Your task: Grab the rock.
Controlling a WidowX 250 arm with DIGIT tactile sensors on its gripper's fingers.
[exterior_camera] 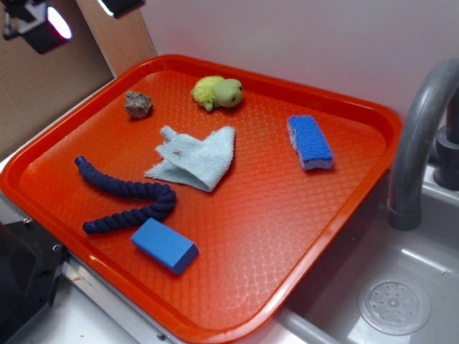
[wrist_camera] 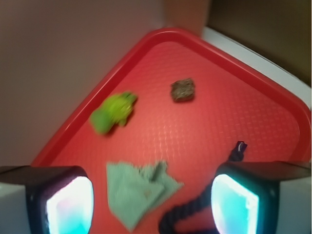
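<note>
Rock (exterior_camera: 138,104): far corner of red tray (exterior_camera: 337,215), apart from plush (exterior_camera: 217,92). Hand (wrist_camera: 151,204): wide open, empty, above tray. Risk: small irregular stone slips from pads; drift toward plush = wrong grab.

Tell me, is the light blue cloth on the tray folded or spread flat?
Folded: the cloth lies crumpled, one corner doubled over itself, on the tray.
</note>
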